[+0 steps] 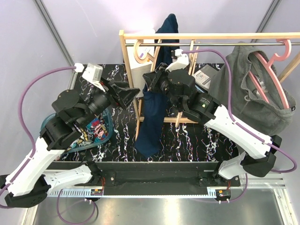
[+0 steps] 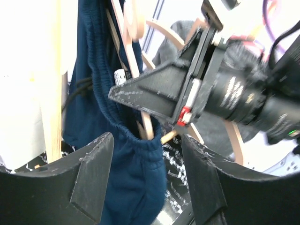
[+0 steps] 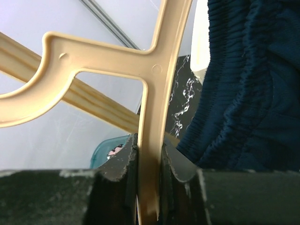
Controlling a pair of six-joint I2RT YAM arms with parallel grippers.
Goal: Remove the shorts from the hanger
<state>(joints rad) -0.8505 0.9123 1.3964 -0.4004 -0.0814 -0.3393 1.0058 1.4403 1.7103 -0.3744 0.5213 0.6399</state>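
Observation:
The navy blue shorts (image 1: 153, 115) hang from a beige hanger (image 1: 141, 55) on the wooden rack. My right gripper (image 1: 154, 80) is shut on the hanger's beige bar (image 3: 151, 140), with the shorts' waistband (image 3: 243, 93) just to its right. My left gripper (image 1: 129, 95) is open, just left of the shorts; in its wrist view the navy waistband (image 2: 136, 154) hangs between the fingers without touching them. The cartoon-print shorts (image 1: 96, 129) lie in a teal basket. The dark grey garment (image 1: 248, 93) hangs on a pink hanger (image 1: 276, 51) at the right.
The wooden rack's rail (image 1: 211, 35) runs across the back, its left post (image 1: 125, 65) next to my left gripper. The teal basket (image 1: 47, 121) stands at the table's left. A small box (image 1: 205, 75) lies behind the right arm.

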